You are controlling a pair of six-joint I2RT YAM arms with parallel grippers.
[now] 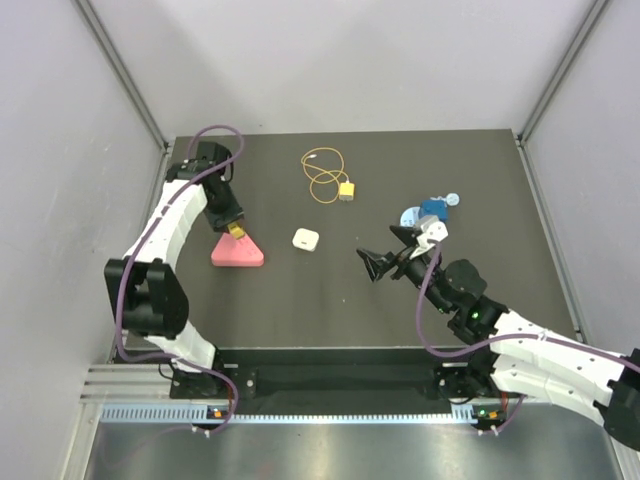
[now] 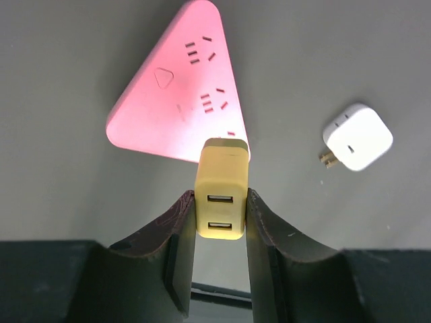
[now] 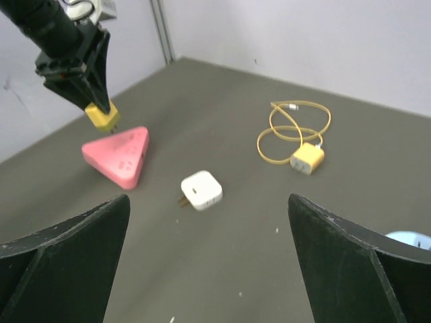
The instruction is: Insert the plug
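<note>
My left gripper (image 2: 220, 196) is shut on the plug, a loose yellow block (image 2: 221, 168) with two slots in its near face and no wire. It holds the block just above a corner of the pink triangular socket strip (image 2: 178, 94), also seen in the top view (image 1: 238, 253). A small yellow charger on a looped yellow wire (image 1: 322, 175) lies at the back middle of the table; it also shows in the right wrist view (image 3: 308, 159). My right gripper (image 1: 388, 250) is open and empty, hovering right of centre.
A white square charger (image 1: 305, 239) with two prongs lies between the pink strip and my right gripper; it also shows in the left wrist view (image 2: 357, 136). A blue and white object (image 1: 435, 208) sits at the right. Grey walls enclose the dark table.
</note>
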